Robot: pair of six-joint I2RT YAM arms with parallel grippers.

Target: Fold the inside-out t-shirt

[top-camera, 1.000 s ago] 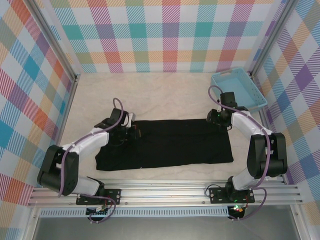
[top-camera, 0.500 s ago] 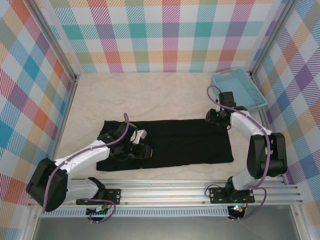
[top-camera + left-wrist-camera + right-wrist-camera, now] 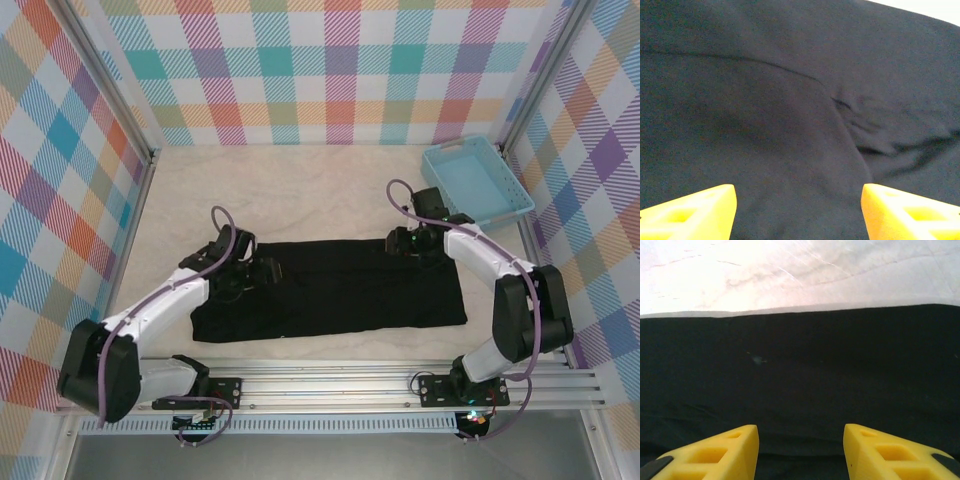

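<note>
Walls: plaid panels (image 3: 340,70) in pink, teal, orange and purple are enclosing the workspace on the left, far and right sides.

Table: a pale, lightly wrinkled surface (image 3: 300,195) is carrying everything; a metal rail (image 3: 330,385) is running along its near edge, where the arm bases are bolted.

T-shirt: the inside-out t-shirt (image 3: 350,290) is lying flat in the middle of the table as a wide black band stretching left to right, its near edge bowing slightly and its right end sitting a little farther right than the right arm's base. In the left wrist view the cloth (image 3: 790,100) is showing a long diagonal crease and a small pucker of wrinkles right of centre. In the right wrist view the far hem (image 3: 800,310) is running straight across, with bare table beyond it.

Basket: a light blue basket (image 3: 478,180) is sitting at the far right corner, well apart from the shirt.

Left gripper: the left gripper (image 3: 265,272) (image 3: 798,200) is hovering over the left part of the shirt, yellow fingers (image 3: 695,210) spread wide and gripping nothing.

Right gripper: the right gripper (image 3: 400,242) (image 3: 800,440) is hanging over the shirt's far edge, right of centre, its fingers (image 3: 890,450) parted and grasping nothing.

Speck: a tiny pale fleck (image 3: 758,360) is sitting on the black cloth.
</note>
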